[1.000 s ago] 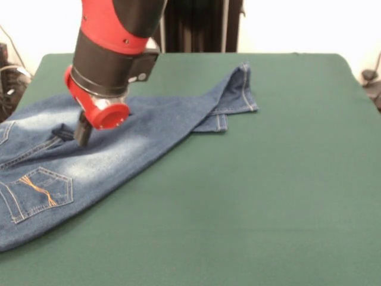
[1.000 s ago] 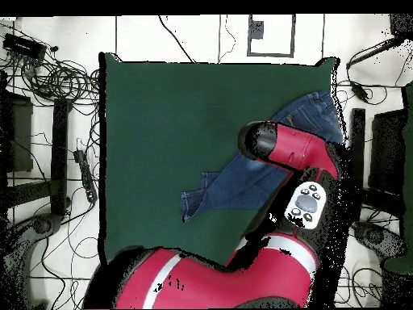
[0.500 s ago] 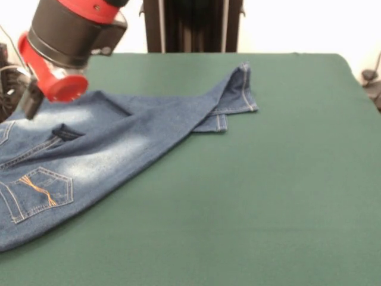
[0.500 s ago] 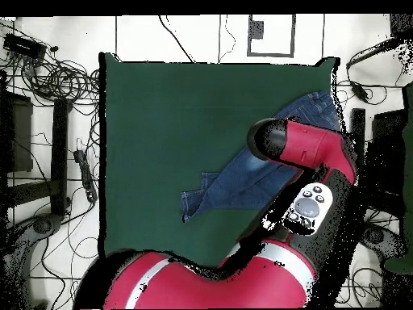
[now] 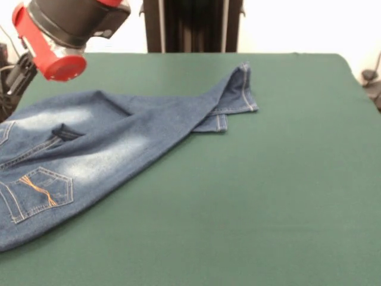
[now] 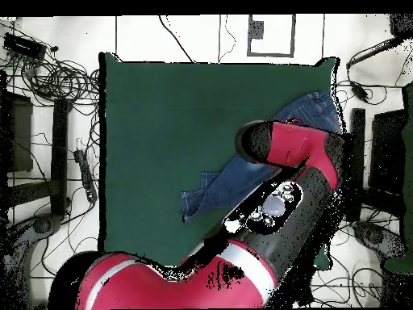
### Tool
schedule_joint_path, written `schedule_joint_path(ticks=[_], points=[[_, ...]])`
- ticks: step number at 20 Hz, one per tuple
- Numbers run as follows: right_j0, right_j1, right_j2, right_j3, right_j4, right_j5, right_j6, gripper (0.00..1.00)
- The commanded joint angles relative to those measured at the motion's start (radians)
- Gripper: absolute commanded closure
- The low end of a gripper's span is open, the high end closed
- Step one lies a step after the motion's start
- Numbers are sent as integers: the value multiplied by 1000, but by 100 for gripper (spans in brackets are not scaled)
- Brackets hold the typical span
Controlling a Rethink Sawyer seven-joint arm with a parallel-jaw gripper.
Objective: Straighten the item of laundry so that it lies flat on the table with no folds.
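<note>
The blue denim jeans (image 5: 107,149) lie on the left part of the green table (image 5: 268,179). The waist and an orange-stitched pocket (image 5: 41,190) are at the left edge. The two legs lie one over the other and run to the hems (image 5: 238,101) near the table's middle back. A small fold stands near the crotch (image 5: 65,132). My gripper (image 5: 21,68) hangs at the top left, above and clear of the jeans, with nothing in it. In the overhead view the arm (image 6: 278,149) covers the middle of the jeans (image 6: 222,186), and the gripper is hidden under it.
The right half of the table is bare green cloth. A dark stand (image 5: 190,27) rises behind the table's far edge. Cables (image 6: 56,77) lie on the floor beside the table in the overhead view.
My gripper has risen off the jeans near the crotch and moved up and to the left in the front view. The jeans lie as before.
</note>
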Motion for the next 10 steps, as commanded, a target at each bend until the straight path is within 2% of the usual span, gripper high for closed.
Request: schedule_joint_path(ticks=[1, 5, 10], points=[[89, 7, 17, 71, 62, -24, 297, 100], [140, -62, 78, 135, 96, 5, 275, 100], [220, -30, 81, 174, 155, -68, 368, 100]])
